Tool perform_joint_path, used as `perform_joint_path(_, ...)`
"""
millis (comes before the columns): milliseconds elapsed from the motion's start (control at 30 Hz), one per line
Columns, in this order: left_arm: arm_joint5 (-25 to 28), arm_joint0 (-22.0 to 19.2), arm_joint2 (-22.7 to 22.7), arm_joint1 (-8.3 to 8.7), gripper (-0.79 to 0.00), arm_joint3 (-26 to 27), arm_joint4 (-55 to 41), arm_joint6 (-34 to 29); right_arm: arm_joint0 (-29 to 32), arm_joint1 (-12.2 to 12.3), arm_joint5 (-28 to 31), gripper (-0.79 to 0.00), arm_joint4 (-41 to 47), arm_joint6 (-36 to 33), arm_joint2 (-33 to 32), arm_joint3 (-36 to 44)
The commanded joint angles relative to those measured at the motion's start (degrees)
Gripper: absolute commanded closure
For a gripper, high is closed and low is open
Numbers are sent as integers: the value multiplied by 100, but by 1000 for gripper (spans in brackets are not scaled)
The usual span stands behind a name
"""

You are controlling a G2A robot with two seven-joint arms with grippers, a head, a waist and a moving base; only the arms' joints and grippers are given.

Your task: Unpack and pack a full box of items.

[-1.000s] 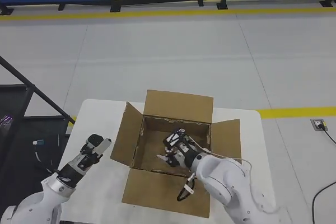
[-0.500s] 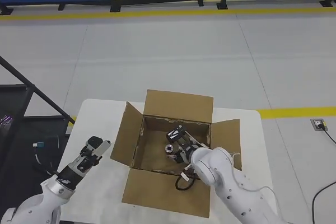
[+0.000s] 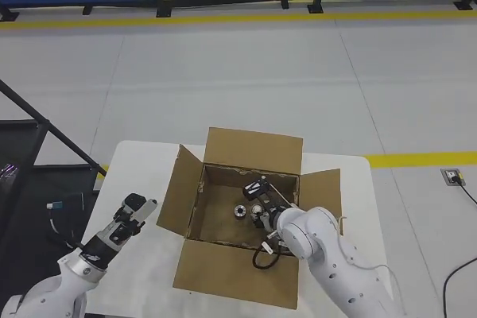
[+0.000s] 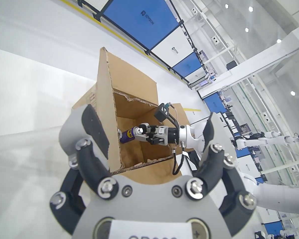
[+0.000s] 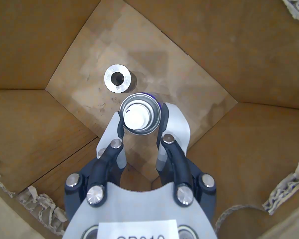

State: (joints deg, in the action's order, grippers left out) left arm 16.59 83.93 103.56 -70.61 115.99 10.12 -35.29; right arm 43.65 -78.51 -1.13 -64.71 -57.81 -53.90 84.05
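An open cardboard box [image 3: 253,151] stands on the white table [image 3: 143,159]. My right gripper [image 5: 142,121] is down inside the box, closing on an upright spray can [image 5: 140,118] with a blue body and a white cap. From the left wrist view the can [image 4: 128,134] sticks out of that gripper [image 4: 144,131] above the box floor. A short metal cylinder [image 5: 117,78] with a centre hole stands on the floor just beyond the can, also visible from above [image 3: 239,211]. My left gripper [image 3: 135,208] hovers open over the table left of the box, holding nothing.
The box's four flaps [image 3: 176,191] fold outward, with torn edges along the rim [image 5: 286,192]. The table's left edge borders a black rack [image 3: 16,159]. A cable [image 3: 262,258] hangs from the right wrist over the near box wall.
My right gripper has moved down and across to the can and is closing on it, uncovering the metal cylinder. The left arm has stayed put.
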Motion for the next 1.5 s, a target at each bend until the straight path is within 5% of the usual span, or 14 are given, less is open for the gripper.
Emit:
perform_joint_path(0, 0, 0, 0, 0, -785, 0, 0, 0, 42, 11, -7, 0, -44, -29, -57, 180)
perform_joint_path(367, 0, 0, 0, 0, -785, 0, 0, 0, 255, 57, 61, -31, -165, -368, -239, 489)
perform_joint_path(433, 0, 0, 0, 0, -785, 0, 0, 0, 237, 40, 7, -613, -187, -219, -224, 302)
perform_joint_path(467, 0, 0, 0, 0, -785, 0, 0, 0, 228, 31, 17, -748, -151, -166, -216, 211)
perform_joint_path(500, 0, 0, 0, 0, -785, 0, 0, 0, 213, 23, 28, -785, -132, -118, -209, 127)
perform_joint_path(867, 0, 0, 0, 0, -785, 0, 0, 0, 70, -59, 62, -785, -15, 129, -110, -344)
perform_joint_path(900, 0, 0, 0, 0, -785, 0, 0, 0, 60, -66, 67, -662, -13, 153, -102, -379)
perform_joint_path(933, 0, 0, 0, 0, -785, 0, 0, 0, 47, -72, 74, -376, -22, 191, -95, -407)
perform_joint_path(1033, 0, 0, 0, 0, -785, 0, 0, 0, 27, -86, 102, -194, -2, 274, -94, -482)
perform_joint_path(1200, 0, 0, 0, 0, -785, 0, 0, 0, 6, -103, 121, 0, 2, 322, -103, -559)
perform_joint_path(1467, 0, 0, 0, 0, -785, 0, 0, 0, 14, -115, 158, 0, 18, 342, -163, -520)
